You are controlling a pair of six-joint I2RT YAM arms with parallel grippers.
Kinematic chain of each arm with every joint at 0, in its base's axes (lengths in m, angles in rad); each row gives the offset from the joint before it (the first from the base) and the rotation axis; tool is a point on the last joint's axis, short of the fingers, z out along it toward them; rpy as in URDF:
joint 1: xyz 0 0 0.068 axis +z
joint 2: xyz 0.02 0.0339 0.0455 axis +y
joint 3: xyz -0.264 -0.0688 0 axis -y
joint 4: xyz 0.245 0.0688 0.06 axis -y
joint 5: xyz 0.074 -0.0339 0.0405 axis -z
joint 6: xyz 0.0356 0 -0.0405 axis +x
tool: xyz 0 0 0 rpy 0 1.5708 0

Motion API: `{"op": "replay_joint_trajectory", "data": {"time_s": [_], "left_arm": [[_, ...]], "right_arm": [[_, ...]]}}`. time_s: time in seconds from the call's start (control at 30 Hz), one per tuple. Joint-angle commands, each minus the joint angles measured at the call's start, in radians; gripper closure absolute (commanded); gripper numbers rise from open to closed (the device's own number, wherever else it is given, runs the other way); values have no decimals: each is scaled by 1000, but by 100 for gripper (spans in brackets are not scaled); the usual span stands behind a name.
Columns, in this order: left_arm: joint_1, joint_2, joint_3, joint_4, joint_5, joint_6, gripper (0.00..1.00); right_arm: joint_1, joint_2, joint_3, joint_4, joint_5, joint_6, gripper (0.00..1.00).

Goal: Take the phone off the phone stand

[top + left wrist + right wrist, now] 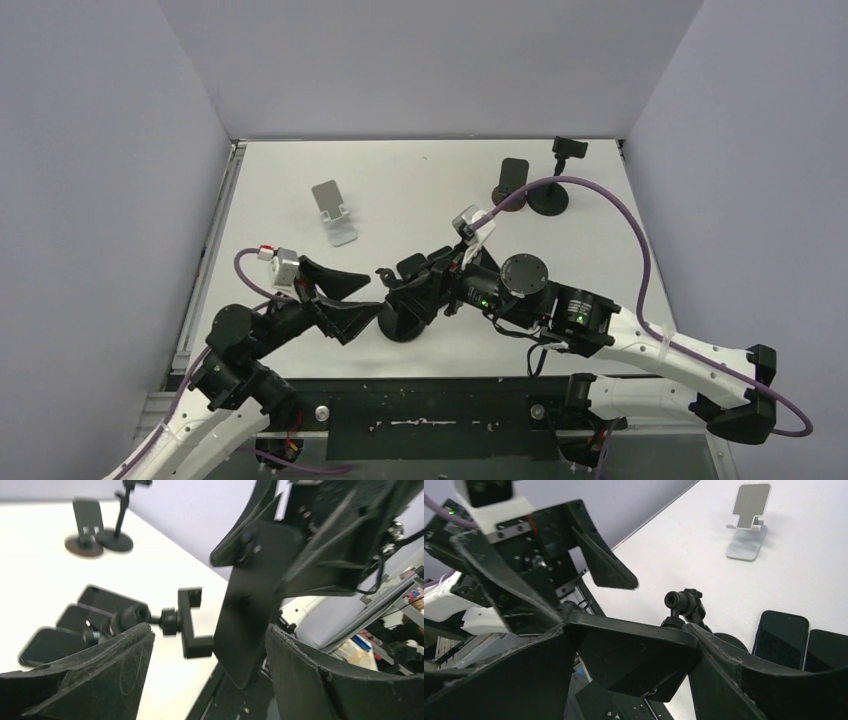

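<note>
The left gripper (pixel 372 298) is at the near left of the table (pixel 420 190). Its fingers are spread wide and hold nothing, and its tips are just beside the phone stand (pixel 402 325).

To its right, the stand's clamp (pixel 190 622) sits bare on its ball joint. The phone (pixel 250 605) is clear of the clamp and just beside it, pinched between the fingers of the right gripper (pixel 425 285). The removal itself looks done. What seems left is carrying the phone away and setting it down, perhaps with the spare phones (pixel 781 640) lying flat on the table.

The top view shows the overall layout: both arms meet over the stand, a silver stand (pixel 335 212) is at the far left, and two dark stands (pixel 530 185) are at the far right. There the phone is lost among the black parts. The left wrist view alone shows the gap between the empty clamp and the phone's back. The right wrist view alone shows the phone's edges pressed against both right fingers, which confirms the grip.
</note>
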Motion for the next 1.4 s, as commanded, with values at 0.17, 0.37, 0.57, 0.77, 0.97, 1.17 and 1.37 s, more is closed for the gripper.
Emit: {"op": "replay_joint_trajectory", "data": {"time_s": [0.17, 0.37, 0.57, 0.77, 0.97, 1.17, 1.37], "left_arm": [[5, 89, 272, -56, 135, 251, 7], [4, 216, 342, -42, 208, 296, 3], [4, 283, 368, 30, 187, 313, 4], [2, 319, 398, 1, 163, 354, 21], [-3, 358, 427, -11, 164, 377, 55], [-14, 402, 480, -70, 133, 424, 60], [-18, 415, 493, -90, 106, 446, 91]], "right_arm": [[-5, 8, 203, -42, 96, -20, 100], [-5, 66, 286, -55, 103, -7, 100], [-6, 119, 340, -69, 101, -7, 100], [-6, 143, 376, -92, 117, -7, 100], [-6, 168, 410, -126, 151, 8, 100], [-6, 207, 472, -172, 188, 15, 100], [-6, 234, 495, -180, 195, 17, 100]]}}
